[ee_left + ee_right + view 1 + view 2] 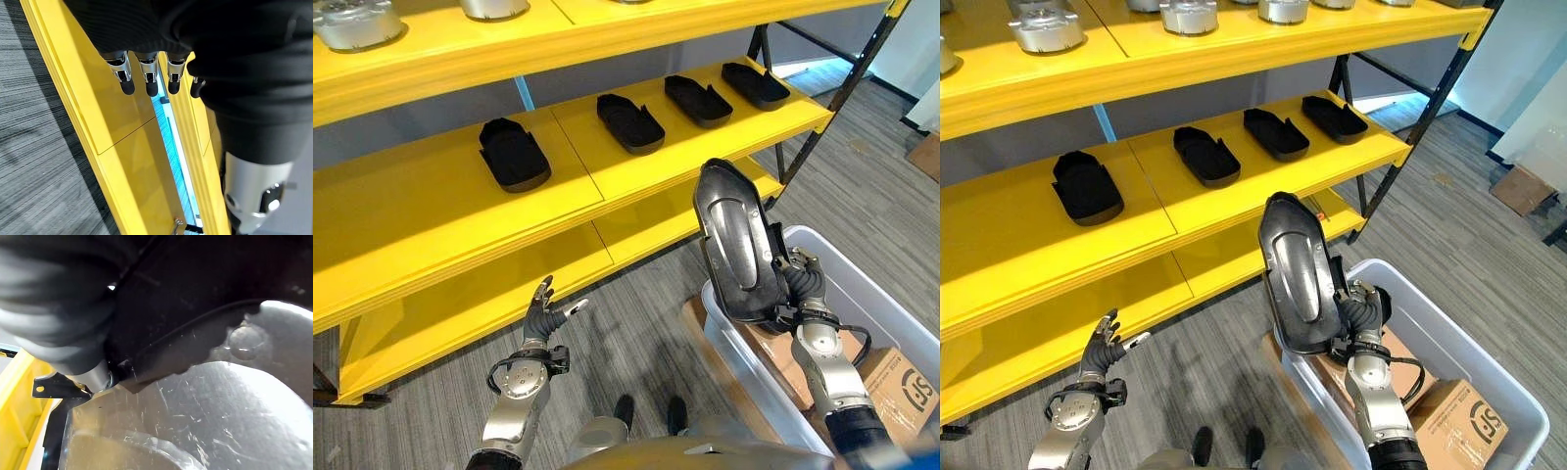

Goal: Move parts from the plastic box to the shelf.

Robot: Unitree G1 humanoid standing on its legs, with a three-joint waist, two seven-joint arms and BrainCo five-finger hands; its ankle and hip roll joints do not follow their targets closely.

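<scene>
Low in the foreground, the robot's left hand (540, 318) is raised over the grey floor (636, 323) with fingers spread and holding nothing. To its right, the right hand (1359, 311) is clamped on a black oval part (1295, 274) with a glossy raised centre, held upright above the far end of the clear plastic box (1469, 357). Cardboard cartons (1459, 421) sit inside the box. Beyond, four matching black parts (513, 154) lie in a row, spaced apart, on the middle board of the yellow shelf (411, 225). Silver metal pieces (1043, 24) stand on the board above.
</scene>
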